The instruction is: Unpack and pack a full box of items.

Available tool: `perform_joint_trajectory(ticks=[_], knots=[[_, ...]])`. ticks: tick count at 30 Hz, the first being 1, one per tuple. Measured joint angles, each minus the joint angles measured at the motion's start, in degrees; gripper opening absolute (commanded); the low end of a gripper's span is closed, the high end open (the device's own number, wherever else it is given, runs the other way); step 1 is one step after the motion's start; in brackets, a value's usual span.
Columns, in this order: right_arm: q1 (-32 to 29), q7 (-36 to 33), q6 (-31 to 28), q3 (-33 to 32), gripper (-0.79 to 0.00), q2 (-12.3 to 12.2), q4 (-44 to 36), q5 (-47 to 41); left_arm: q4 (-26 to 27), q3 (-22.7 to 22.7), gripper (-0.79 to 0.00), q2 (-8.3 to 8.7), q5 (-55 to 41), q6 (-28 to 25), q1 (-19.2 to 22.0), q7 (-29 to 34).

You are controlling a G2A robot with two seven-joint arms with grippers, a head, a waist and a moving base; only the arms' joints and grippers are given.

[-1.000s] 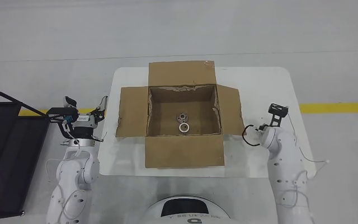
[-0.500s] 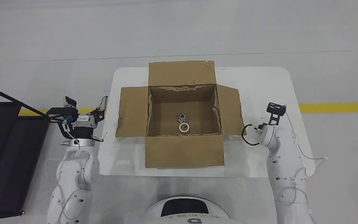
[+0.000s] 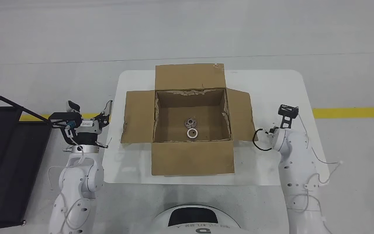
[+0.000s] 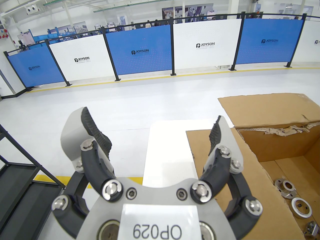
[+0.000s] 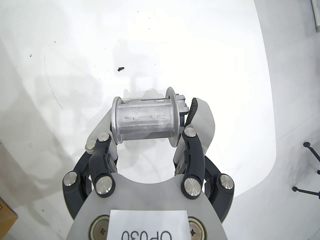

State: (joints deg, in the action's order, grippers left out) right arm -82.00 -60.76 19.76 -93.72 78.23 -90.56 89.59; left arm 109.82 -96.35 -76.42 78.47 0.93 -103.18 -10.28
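Moved: my right claw [image 3: 286, 111] has crept a little toward the table's far side since a second ago, carrying its load with it; my left claw [image 3: 90, 107] has kept its place; the box and its contents lie as they did
Right claw: clamped on a grey metal spool [image 5: 143, 123], held crosswise with one finger at each end; the wide flange sits against the finger with the ribbed black pad [image 5: 191, 111]
Where the spool is: over the white table [image 3: 274, 88], out past the box's right flap and apart from it, near the table's right edge; whether it touches the tabletop I cannot tell
Left claw: jaws spread wide with nothing between them; it sits off the table's left edge, level with the box's left flap
Box [image 3: 193, 158]: brown cardboard, all four flaps folded out, in the middle of the table
Inside the box: a flanged piece [image 3: 190, 122] and a ring [image 3: 192, 134] close together on the floor; a small block [image 4: 311, 227] lies just beside the ring
Around: a black speck [image 5: 120, 69] on the tabletop beyond the spool; a black rack [image 3: 17, 158] stands left of my left arm; a yellow line [image 3: 345, 112] runs across the floor
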Motion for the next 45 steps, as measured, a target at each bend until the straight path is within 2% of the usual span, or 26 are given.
perform_joint_trajectory(ticks=[4, 6, 12, 30, 33, 35, 45], knots=[[0.4, -0.3, -0.2, 0.6, -0.336, 0.1, 0.7, 0.4, 0.0, 0.0, 0.0, 0.0, 0.0, 0.0, 0.0, 0.0], [0.6, -0.4, -0.1, 0.8, -0.2, 0.1, 1.0, 0.5, 0.0, 0.0, 0.0, 0.0, 0.0, 0.0, 0.0, 0.0], [0.8, -0.8, 0.0, 1.0, -0.126, 0.3, 1.3, 0.6, 0.0, 0.0, 0.0, 0.0, 0.0, 0.0, 0.0, 0.0], [1.3, -2.2, -0.1, 1.0, -0.129, 0.4, 0.7, 1.4, 0.0, 0.0, 0.0, 0.0, 0.0, 0.0, 0.0, 0.0], [1.3, -2.4, -0.2, 0.8, -0.092, 0.5, 0.7, 1.5, 0.0, 0.0, 0.0, 0.0, 0.0, 0.0, 0.0, 0.0], [1.3, -2.4, -0.2, 0.6, 0.0, 0.5, 0.6, 1.4, 0.0, 0.0, 0.0, 0.0, 0.0, 0.0, 0.0, 0.0], [1.2, -2.8, -0.9, 0.4, 0.0, 0.5, 0.2, 1.5, 0.0, 0.0, 0.0, 0.0, 0.0, 0.0, 0.0, 0.0]])
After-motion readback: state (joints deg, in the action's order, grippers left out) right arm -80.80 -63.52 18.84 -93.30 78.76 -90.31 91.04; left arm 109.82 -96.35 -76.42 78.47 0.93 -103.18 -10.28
